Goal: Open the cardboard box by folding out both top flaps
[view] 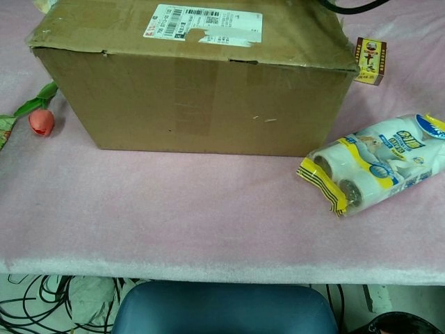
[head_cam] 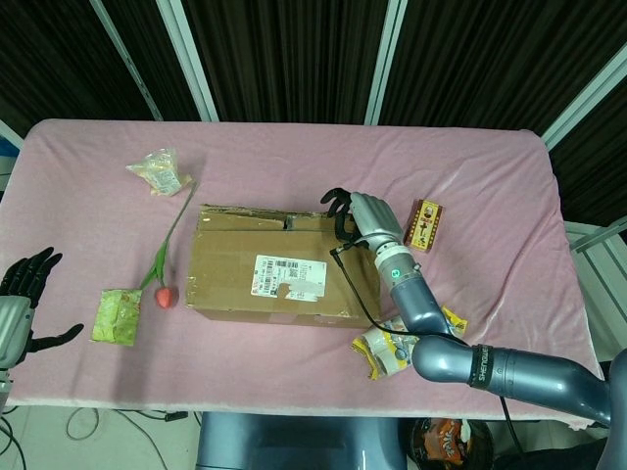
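A brown cardboard box (head_cam: 269, 262) with a white shipping label lies mid-table, both top flaps lying flat. The chest view shows its front wall (view: 195, 104) close up. My right hand (head_cam: 362, 217) rests at the box's far right top corner, dark fingers curled over the edge of the far flap. I cannot see whether the flap is lifted. My left hand (head_cam: 22, 294) hovers off the table's left edge, fingers spread, holding nothing, far from the box.
A red tulip (head_cam: 165, 284) lies left of the box, a green packet (head_cam: 118, 315) beside it. A clear snack bag (head_cam: 160, 173) sits at the back left. A small red-yellow box (head_cam: 424, 224) lies right of my hand. Wrapped tissue rolls (view: 375, 167) lie at front right.
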You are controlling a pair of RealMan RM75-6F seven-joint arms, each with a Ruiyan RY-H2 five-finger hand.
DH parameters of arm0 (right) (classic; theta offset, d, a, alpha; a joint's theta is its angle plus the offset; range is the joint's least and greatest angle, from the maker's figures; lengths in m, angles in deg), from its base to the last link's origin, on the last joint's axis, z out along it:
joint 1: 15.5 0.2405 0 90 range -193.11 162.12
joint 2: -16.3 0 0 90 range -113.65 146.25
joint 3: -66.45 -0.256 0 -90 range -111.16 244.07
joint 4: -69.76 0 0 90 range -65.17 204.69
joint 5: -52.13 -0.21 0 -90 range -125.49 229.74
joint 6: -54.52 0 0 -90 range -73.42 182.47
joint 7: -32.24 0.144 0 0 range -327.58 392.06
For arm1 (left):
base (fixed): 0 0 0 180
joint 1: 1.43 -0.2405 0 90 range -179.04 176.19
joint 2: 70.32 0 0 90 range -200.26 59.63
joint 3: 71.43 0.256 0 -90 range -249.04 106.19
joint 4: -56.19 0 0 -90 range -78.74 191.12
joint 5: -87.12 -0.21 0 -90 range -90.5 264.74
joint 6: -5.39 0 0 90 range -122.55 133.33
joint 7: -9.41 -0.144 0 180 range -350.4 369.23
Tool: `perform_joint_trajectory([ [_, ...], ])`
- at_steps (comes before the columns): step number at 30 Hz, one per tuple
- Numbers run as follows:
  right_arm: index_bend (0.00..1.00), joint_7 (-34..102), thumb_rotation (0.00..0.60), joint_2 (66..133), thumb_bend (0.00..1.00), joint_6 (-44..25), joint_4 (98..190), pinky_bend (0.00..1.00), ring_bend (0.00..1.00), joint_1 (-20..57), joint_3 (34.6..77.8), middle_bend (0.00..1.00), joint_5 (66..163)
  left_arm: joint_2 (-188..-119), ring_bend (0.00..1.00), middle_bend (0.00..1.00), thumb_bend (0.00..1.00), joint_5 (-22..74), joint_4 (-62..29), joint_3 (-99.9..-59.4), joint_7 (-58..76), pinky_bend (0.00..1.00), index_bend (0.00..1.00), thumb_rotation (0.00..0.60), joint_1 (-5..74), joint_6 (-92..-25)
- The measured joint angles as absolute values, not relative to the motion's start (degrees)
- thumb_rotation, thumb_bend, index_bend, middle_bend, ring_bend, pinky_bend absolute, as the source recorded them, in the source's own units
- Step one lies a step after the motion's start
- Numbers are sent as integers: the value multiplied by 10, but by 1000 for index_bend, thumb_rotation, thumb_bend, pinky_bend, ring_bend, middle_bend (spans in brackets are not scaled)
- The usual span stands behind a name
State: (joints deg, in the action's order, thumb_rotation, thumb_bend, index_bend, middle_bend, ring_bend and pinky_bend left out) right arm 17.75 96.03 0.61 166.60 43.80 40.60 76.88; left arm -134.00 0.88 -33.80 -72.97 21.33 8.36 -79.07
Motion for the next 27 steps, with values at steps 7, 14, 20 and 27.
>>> perform_joint_trajectory([
  [7, 325, 172, 600, 963, 830, 4, 1674, 402, 389, 439, 419, 425, 760, -1339, 0, 0, 103, 10, -339, -731, 215, 0, 0, 600, 83, -787],
  [14, 325, 180, 600, 970, 830, 3, 1676, 438, 447, 439, 421, 476, 753, -1338, 0, 0, 103, 14, -340, -735, 219, 0, 0, 600, 82, -784],
  [20, 325, 183, 600, 972, 830, -4, 1682, 446, 501, 440, 419, 534, 755, -1338, 0, 0, 103, 16, -341, -736, 222, 0, 0, 600, 82, -781],
  [27, 325, 184, 600, 970, 830, -11, 1694, 446, 510, 441, 416, 536, 756, -1337, 0, 0, 114, 17, -342, -738, 226, 0, 0, 600, 81, -779],
])
